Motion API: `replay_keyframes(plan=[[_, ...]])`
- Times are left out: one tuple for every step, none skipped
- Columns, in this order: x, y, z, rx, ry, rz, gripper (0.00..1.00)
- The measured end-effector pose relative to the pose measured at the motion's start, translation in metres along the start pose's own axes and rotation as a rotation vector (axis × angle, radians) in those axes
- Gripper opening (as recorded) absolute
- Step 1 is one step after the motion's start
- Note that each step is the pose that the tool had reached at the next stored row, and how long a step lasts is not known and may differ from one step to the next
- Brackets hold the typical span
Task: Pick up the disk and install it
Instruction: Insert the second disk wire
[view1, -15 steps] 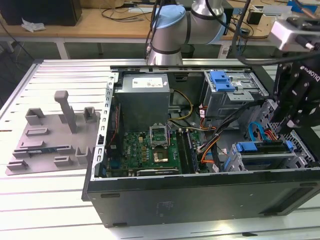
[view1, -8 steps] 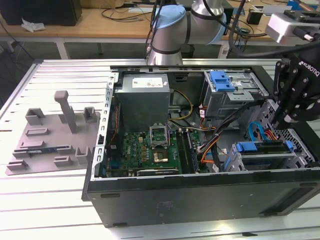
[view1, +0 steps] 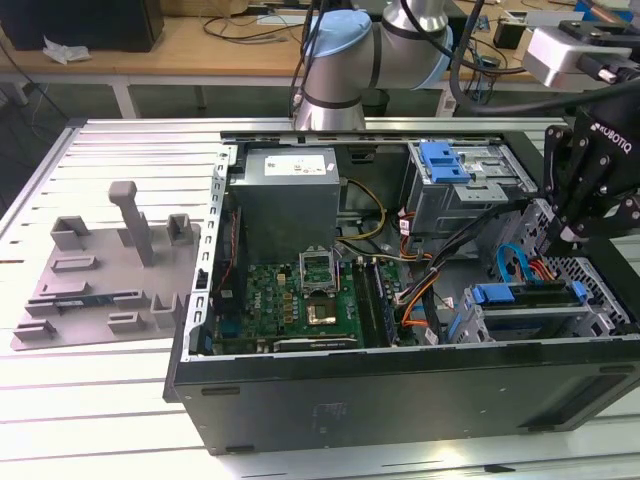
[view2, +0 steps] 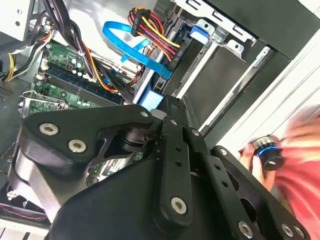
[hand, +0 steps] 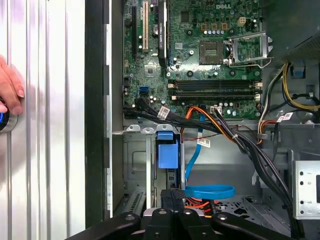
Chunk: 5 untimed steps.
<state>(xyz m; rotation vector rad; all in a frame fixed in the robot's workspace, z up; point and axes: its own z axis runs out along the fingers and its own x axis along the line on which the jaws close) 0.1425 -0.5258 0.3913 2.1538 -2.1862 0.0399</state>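
A slotted metal table (view1: 110, 400) carries the open computer case (view1: 400, 385). The disk (view1: 525, 300) sits in the near bay at the exterior view's right. The gripper (view1: 572, 236) hovers just above it, fingers (hand: 170, 196) pressed narrow and apparently empty. A descent could snag the blue cable (hand: 210, 191) beside them. The first wrist view adds a hand (hand: 10, 92) on a knob beside the case.
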Motion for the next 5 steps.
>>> replay_keyframes(plan=[[0.0, 0.0, 0.0, 0.0001, 0.0, 0.0, 0.11], [0.0, 0.0, 0.0, 0.0001, 0.0001, -0.001, 0.11], [0.0, 0.0, 0.0, 0.0001, 0.0001, -0.001, 0.11], [0.0, 0.0, 0.0, 0.0001, 0.0001, -0.001, 0.11], [0.0, 0.0, -0.0001, 0.0001, 0.0002, -0.001, 0.11]])
